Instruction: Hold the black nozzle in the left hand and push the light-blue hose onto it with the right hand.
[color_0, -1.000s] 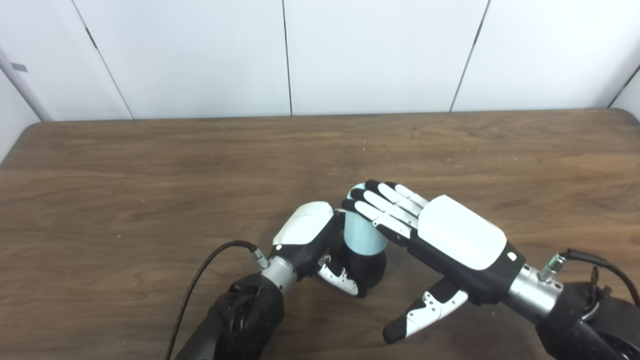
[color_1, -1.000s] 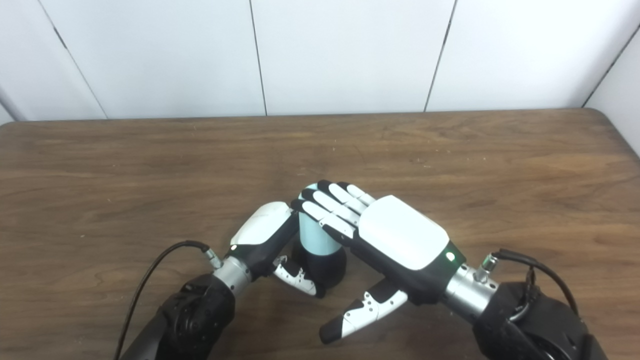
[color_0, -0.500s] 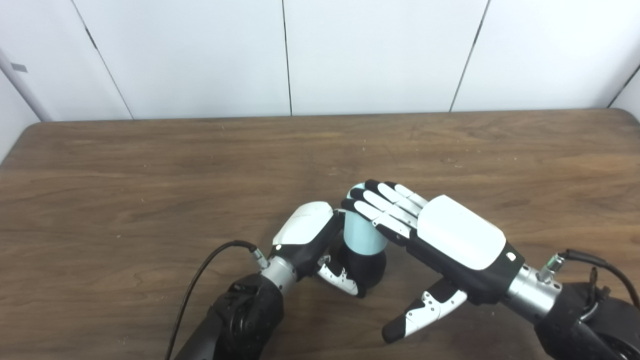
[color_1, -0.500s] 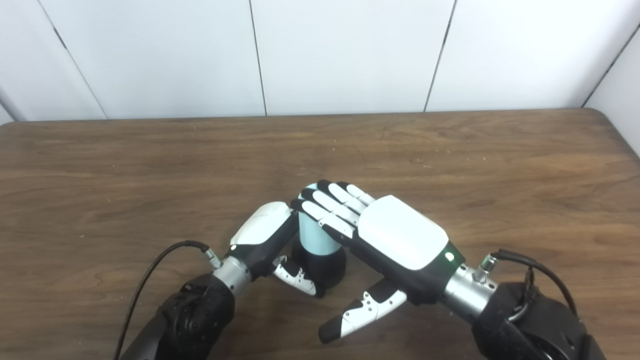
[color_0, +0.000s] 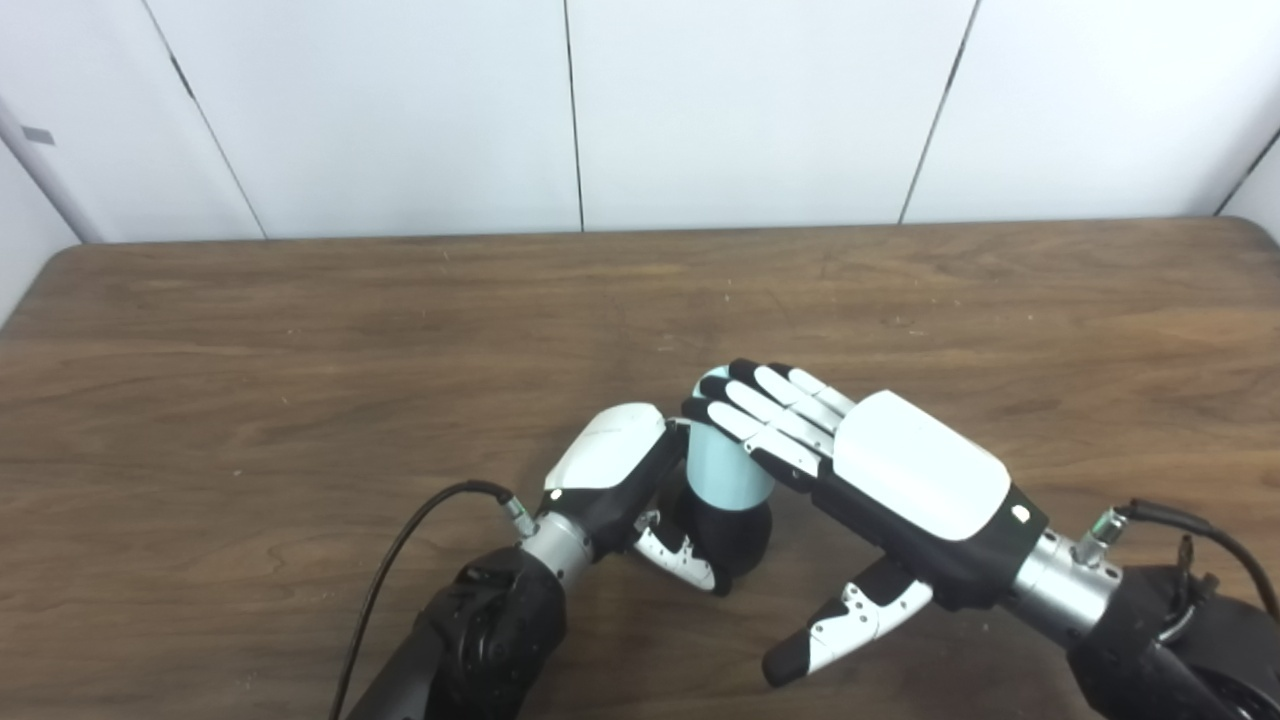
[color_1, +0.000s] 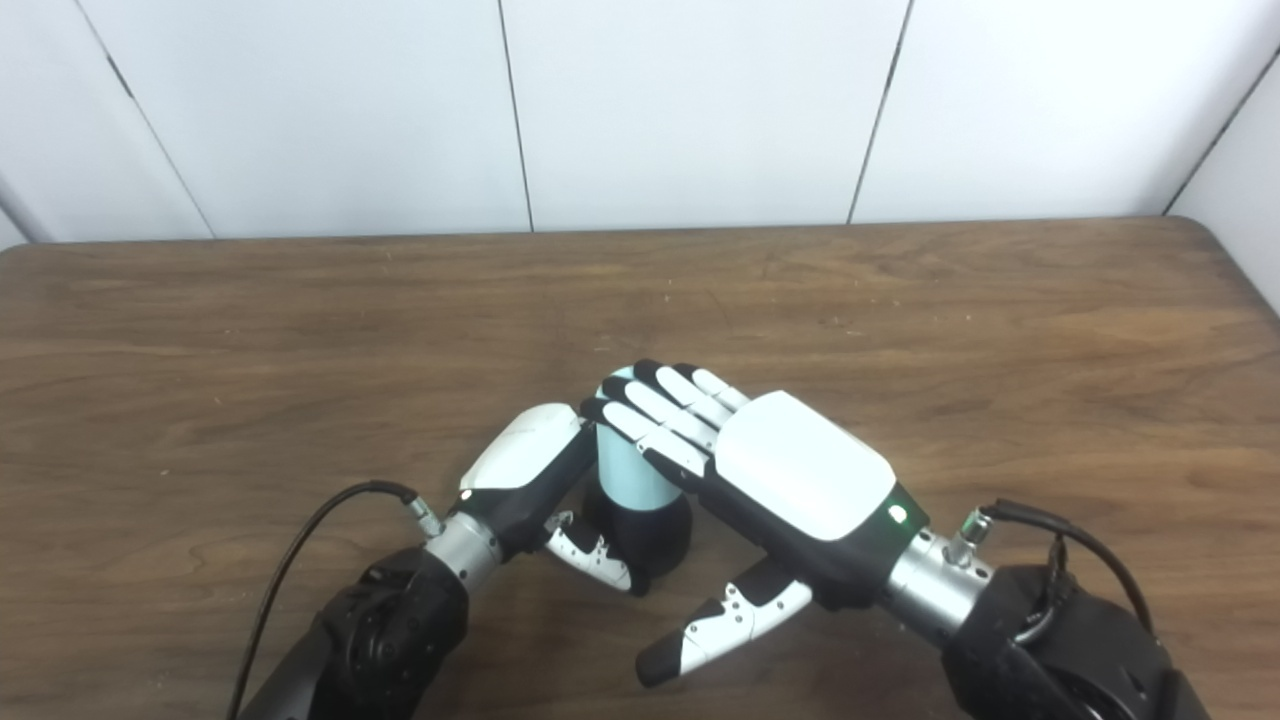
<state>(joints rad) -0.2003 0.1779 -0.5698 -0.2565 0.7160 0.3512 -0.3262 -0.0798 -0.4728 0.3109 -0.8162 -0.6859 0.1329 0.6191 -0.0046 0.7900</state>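
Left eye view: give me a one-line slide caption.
Left hand grips the black nozzle upright on the table while the right hand lies flat atop the light-blue hose.

Both eye views look steeply down and forward from the robot's head onto the wooden surface (color_0: 300, 330), close above the arms that enter at the bottom edge. The right eye sits slightly aside, so things shift leftward. They share nearly everything: the surface and the white panelled wall (color_1: 690, 110).

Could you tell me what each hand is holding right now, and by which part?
The left hand grips the black nozzle around its base. The right hand holds nothing, its fingers flat atop the light-blue hose.
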